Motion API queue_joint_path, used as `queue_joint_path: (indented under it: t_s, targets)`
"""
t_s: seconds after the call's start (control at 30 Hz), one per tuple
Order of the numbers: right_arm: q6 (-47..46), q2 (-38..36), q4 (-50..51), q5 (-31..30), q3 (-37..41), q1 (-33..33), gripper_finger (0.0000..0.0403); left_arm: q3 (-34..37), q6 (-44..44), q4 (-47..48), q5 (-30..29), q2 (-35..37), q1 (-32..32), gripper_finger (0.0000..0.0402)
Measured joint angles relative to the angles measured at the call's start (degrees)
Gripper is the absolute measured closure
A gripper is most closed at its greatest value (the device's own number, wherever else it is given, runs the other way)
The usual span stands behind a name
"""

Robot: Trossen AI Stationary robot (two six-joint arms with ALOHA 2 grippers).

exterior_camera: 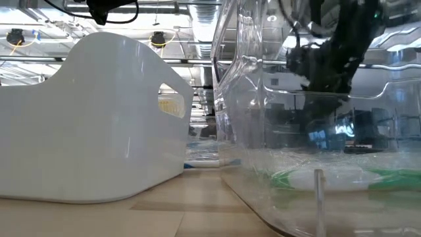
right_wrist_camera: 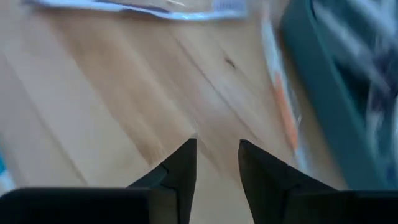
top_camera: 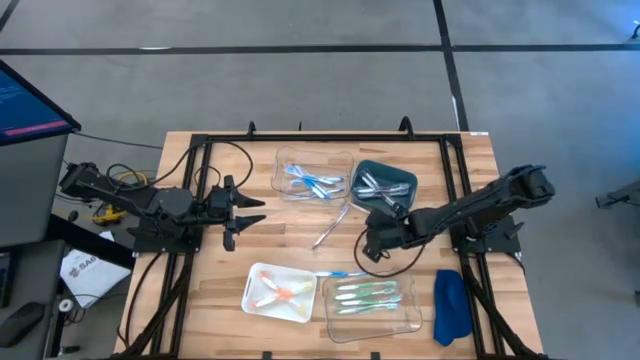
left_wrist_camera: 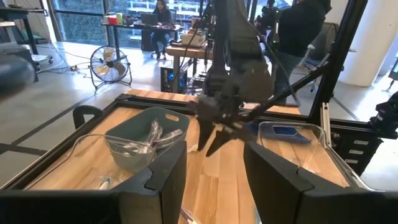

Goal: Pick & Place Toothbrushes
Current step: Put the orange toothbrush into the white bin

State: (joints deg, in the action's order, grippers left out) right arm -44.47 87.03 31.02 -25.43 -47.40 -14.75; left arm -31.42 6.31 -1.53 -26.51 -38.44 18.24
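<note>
Toothbrushes lie sorted in four trays: blue ones in a clear tray, white-grey ones in a dark teal tray, orange ones in a white tray, green ones in a clear tray. A pale toothbrush with orange on it lies loose on the wood between the trays, and a blue one lies by the near trays. My right gripper slants down, open, over bare wood beside the pale toothbrush. My left gripper waits open above the table's left part.
A blue cloth lies at the near right corner. A black frame runs around the table's far edge and sides. A monitor stands off the table's left. People show in the room beyond, in the left wrist view.
</note>
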Motion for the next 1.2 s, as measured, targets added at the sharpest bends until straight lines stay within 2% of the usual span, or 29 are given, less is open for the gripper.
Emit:
queue_joint_path:
  t_s: [0.13, 0.2, 0.57, 0.67, 0.8, 1.2]
  targets:
    - [-11.72, 3.54, 1.03, 0.3, 0.0, 1.45, 0.0295, 0.0, -0.02, -0.01, 0.01, 0.0, 0.0, 0.0248]
    - [-13.83, 4.46, 0.86, 0.32, -0.05, 2.32, 0.0295, 0.0, -0.02, -0.06, 0.01, 0.0, 0.0, 0.0248]
    - [-12.61, 5.07, 4.04, 0.5, -0.11, 6.81, 0.03, 0.02, -0.14, -0.27, 0.01, -0.77, -0.14, 0.0248]
    - [-12.95, 5.07, 4.59, 0.33, -0.66, 6.92, 0.0328, 0.04, -0.22, -0.41, 0.01, -0.72, -0.68, 0.0248]
    - [-9.77, 5.05, 4.76, -0.19, -1.2, 6.92, 0.0392, 0.04, -0.22, -0.38, 0.0, -0.75, -1.07, 0.0248]
    - [-12.42, 7.2, 10.65, -3.2, -1.22, 7.05, 0.0402, 0.04, -0.22, -0.41, 0.01, -0.74, -1.07, 0.0248]
